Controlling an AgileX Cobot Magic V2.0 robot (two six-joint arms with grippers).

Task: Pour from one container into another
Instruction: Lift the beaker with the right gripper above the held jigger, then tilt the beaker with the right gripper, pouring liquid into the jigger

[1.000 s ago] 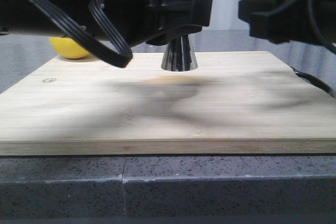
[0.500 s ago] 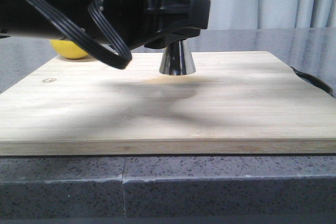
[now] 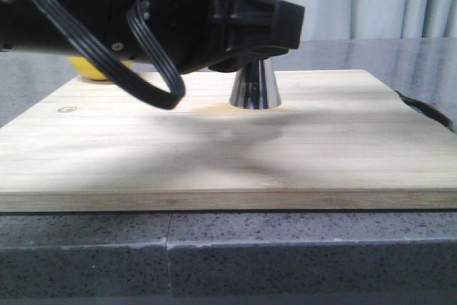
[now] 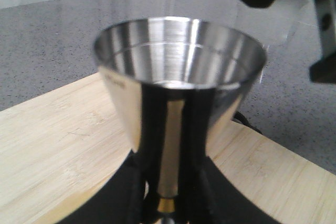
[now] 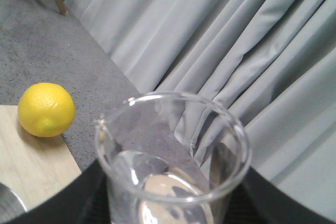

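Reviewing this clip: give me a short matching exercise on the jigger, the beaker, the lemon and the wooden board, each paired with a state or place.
Things:
1. steel jigger
2. glass beaker
3. lemon
4. wooden board

States or places:
A. lies flat on the grey counter
B. clear, seen close in the right wrist view
C. yellow, beside the board's far left corner
D. upright above the board, left jaws at its gold-banded waist

Pairs: 1-D, 2-B, 3-C, 4-A
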